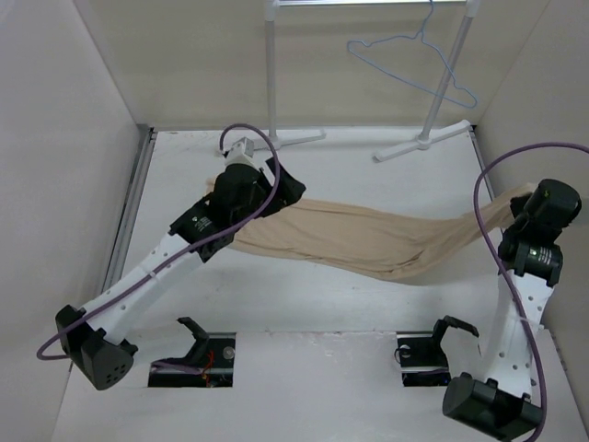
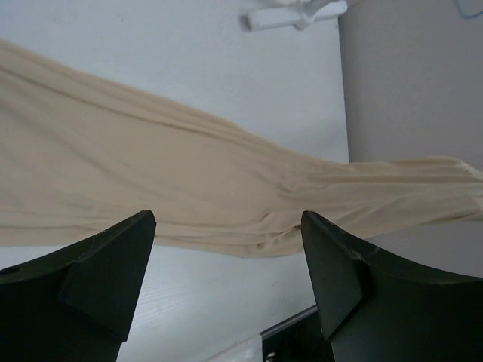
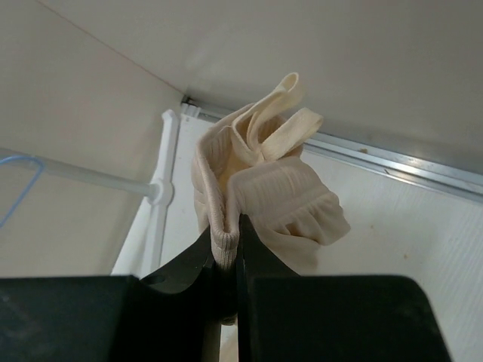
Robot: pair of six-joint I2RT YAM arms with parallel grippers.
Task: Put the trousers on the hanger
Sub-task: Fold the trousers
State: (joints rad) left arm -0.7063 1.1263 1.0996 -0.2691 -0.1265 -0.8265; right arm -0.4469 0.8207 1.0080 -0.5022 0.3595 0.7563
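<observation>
Okay, the thin, wrinkly beige trousers point(image 1: 350, 235) lie stretched across the white table point(image 1: 304, 304). Their left end runs under the left arm and their right end is lifted near the right wall.

The right gripper point(image 3: 232, 226) has its two black fingers clamped on a fold of the ribbed waistband. Fabric is bunched above the tips, and a flat loop or tie sticks up. That end is off the table, so the cloth sags from it down to the surface. Pinching the thick waistband probably gives a firmer hold than the thin leg fabric, and it draws the legs out long.

The left gripper point(image 2: 228, 234) has its fingers spread wide with nothing between them — the fabric lies beyond the tips, ungripped. It sits high over the other end of the garment, and I judge it is lined up to take that end so both arms can carry the cloth taut.

The thin light-blue wire hanger point(image 1: 409, 51) hangs by its hook from the white tubular rack point(image 1: 442, 92) at the far edge, tilted. It is well apart from the trousers, and neither arm touches it.

The task looks early — the garment is not yet on the hanger. The risks I see are the soft legs dragging or folding once lifted, and the light hanger swinging when cloth touches it.
</observation>
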